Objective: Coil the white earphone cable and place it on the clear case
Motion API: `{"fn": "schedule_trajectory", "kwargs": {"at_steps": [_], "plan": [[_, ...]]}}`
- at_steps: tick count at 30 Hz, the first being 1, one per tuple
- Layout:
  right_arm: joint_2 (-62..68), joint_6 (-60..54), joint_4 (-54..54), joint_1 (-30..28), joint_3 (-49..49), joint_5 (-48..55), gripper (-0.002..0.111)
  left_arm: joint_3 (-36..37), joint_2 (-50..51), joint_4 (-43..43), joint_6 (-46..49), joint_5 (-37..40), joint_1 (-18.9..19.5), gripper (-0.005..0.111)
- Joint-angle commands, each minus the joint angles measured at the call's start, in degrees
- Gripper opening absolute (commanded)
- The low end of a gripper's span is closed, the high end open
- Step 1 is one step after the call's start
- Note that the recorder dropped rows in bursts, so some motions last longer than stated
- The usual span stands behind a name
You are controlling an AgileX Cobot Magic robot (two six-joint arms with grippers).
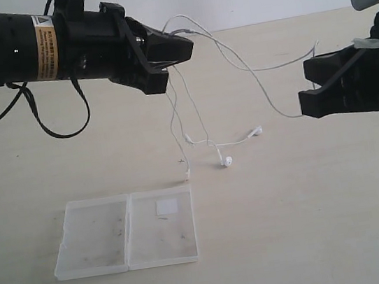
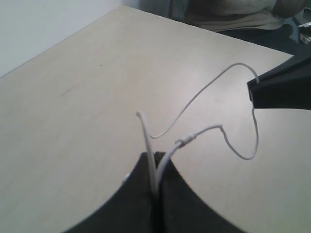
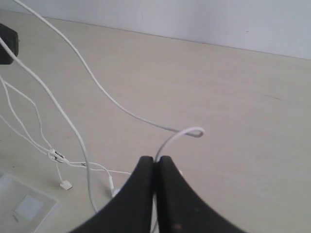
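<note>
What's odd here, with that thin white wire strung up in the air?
Nothing looks broken or spilled. The white earphone cable hangs in loose, uneven loops between the left gripper and the right gripper, both shut on it, earbuds near the table. The clear case lies open, holding only a small label.

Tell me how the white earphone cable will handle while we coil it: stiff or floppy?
Probably very floppy: the white earphone cable sags in loose loops between the left gripper and right gripper. Likely light, since thin strands dangle freely, earbuds resting on the table. It may tangle, as several strands already cross.
</note>
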Motion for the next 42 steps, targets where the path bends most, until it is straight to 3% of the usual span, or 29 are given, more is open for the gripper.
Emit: {"fn": "schedule_trajectory", "kwargs": {"at_steps": [1, 15, 24, 42], "plan": [[0.0, -0.6, -0.2, -0.3, -0.3, -0.1, 0.01, 0.2, -0.3, -1.0, 0.1, 0.1, 0.2, 0.0], [-0.2, -1.0, -0.2, -0.3, -0.3, -0.3, 0.017, 0.2, -0.3, -1.8, 0.4, 0.3, 0.2, 0.0], [-3.0, -1.6, -0.2, -0.3, -0.3, -0.6, 0.037, 0.2, -0.3, -1.8, 0.4, 0.3, 0.2, 0.0], [-4.3, -1.6, -0.2, -0.3, -0.3, -0.5, 0.062, 0.2, -0.3, -1.8, 0.4, 0.3, 0.2, 0.0]]}}
